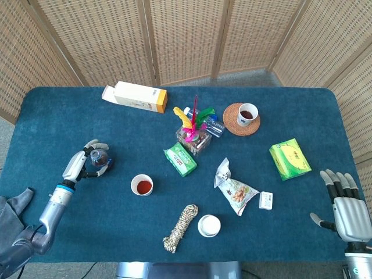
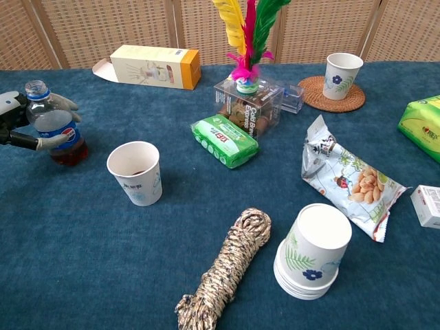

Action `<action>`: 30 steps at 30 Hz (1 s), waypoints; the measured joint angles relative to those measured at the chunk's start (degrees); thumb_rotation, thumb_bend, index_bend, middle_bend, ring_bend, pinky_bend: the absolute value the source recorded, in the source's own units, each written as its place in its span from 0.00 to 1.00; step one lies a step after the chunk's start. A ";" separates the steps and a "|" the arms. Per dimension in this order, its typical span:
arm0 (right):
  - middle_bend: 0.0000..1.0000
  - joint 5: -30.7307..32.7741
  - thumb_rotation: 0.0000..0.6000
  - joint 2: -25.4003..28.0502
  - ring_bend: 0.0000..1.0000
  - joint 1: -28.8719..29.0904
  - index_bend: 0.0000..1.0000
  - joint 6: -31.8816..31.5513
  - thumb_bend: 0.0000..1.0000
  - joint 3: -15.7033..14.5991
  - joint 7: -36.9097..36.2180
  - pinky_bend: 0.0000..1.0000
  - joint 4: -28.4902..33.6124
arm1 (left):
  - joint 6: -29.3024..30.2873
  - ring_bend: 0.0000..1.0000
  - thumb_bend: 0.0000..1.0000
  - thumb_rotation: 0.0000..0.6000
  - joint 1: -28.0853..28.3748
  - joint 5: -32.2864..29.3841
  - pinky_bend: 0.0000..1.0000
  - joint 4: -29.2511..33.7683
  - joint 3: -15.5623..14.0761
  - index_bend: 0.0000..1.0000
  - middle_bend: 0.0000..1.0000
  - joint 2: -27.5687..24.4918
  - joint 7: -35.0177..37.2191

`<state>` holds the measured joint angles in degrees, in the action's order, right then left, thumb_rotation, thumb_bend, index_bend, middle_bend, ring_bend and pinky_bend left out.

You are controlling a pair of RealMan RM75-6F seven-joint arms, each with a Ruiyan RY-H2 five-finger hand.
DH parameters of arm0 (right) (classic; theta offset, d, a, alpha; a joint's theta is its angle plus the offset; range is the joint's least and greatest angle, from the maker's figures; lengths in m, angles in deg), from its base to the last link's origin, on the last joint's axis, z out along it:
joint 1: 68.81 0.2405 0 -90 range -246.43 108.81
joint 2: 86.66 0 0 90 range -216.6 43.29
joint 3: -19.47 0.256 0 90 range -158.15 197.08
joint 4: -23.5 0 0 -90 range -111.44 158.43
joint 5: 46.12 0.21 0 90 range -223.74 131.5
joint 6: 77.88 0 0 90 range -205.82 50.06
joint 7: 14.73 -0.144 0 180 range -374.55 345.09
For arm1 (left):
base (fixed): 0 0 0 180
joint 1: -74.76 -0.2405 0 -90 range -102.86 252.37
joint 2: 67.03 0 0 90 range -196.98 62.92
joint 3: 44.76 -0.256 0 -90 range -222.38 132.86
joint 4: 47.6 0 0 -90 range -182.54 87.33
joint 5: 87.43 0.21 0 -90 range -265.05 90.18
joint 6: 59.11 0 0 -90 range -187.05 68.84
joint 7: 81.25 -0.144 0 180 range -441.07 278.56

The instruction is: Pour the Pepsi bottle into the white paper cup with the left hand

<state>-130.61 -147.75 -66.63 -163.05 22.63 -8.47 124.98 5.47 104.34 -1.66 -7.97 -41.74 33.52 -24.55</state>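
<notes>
Head and chest views of the blue-covered counter [image 1: 70, 232]. At the far left we see the left hand [image 1: 81, 164] with its fingers [image 2: 48, 142] clamped round the Pepsi bottle [image 2: 55, 127], which stands upright on the counter, its cap on and a little dark drink left at the bottom. The white paper cup [image 2: 135, 173] stands upright and apart from the bottle, to its right and nearer the front edge; the head view shows reddish-brown liquid inside it. At the lower right corner of the head view we find the right hand [image 1: 346, 209], palm down, fingers apart and straight, holding nothing and well away from every object. Other items: a coil of rope [image 2: 227, 275] near the front edge; just beside it a stack of paper cups [image 2: 313, 251] standing upside down; a snack bag [image 2: 347, 180]; a small white box [image 2: 427, 206]; a green packet [image 2: 224, 139]; a clear box [image 2: 247, 108] bearing a feathered shuttlecock [image 2: 245, 41]; a yellow and white carton [image 2: 148, 67] with an open flap at the rear; a second cup [image 2: 342, 75] on a woven coaster [image 2: 313, 96]; and a green tissue pack [image 1: 289, 158] at the right
</notes>
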 measured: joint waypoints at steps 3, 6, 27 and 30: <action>0.00 0.01 1.00 0.00 0.00 0.01 0.00 0.00 0.02 0.02 -0.03 0.00 -0.05 | 0.14 0.25 0.50 1.00 -0.06 -0.44 0.34 -0.34 0.42 0.43 0.44 0.47 -0.43; 0.00 0.05 1.00 0.00 0.00 0.04 0.00 0.11 0.03 0.01 -0.06 0.00 -0.06 | 0.59 0.29 0.51 1.00 -0.28 -0.77 0.40 -0.38 0.78 0.46 0.47 0.63 -0.81; 0.00 -0.05 1.00 0.61 0.00 -0.08 0.00 -0.15 0.02 0.07 -1.17 0.00 0.33 | 4.43 0.33 0.49 1.00 0.35 3.81 0.45 14.41 -1.14 0.46 0.48 -12.30 -17.80; 0.00 0.19 1.00 0.72 0.00 -0.10 0.00 -0.18 0.03 0.22 -1.35 0.00 0.28 | 4.22 0.33 0.49 1.00 1.06 4.67 0.45 19.63 -1.46 0.46 0.48 -15.72 -23.27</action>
<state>-130.42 -147.03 -66.73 -163.23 22.85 -9.82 125.26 9.69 105.40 3.01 11.66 -43.20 17.80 -47.81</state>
